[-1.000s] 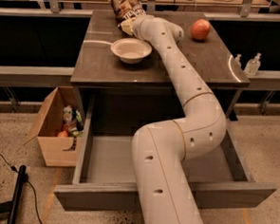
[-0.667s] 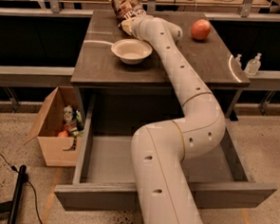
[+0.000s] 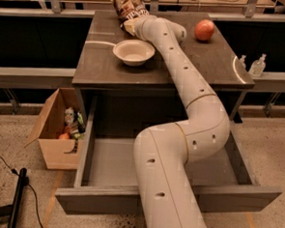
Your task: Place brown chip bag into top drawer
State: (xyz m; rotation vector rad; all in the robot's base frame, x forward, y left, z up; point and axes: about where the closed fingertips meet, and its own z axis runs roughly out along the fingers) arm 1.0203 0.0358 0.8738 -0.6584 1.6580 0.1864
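Note:
The brown chip bag (image 3: 130,4) stands crinkled at the far edge of the dark tabletop (image 3: 203,66). My gripper (image 3: 130,25) is at the end of the long white arm. It reaches across the table and sits right at the bag's lower end, touching or nearly touching it. The arm's wrist hides most of the gripper. The top drawer (image 3: 98,201) below the tabletop is pulled wide open. Its grey inside shows nothing but the arm's lower links passing over it.
A white bowl (image 3: 133,51) sits on the table just in front of the gripper. A red-orange apple (image 3: 204,29) lies to the right. An open cardboard box (image 3: 54,130) with items stands left of the drawer. Two small bottles (image 3: 258,65) stand on a ledge at the right. A black pole (image 3: 16,200) and cable lie on the floor at the lower left.

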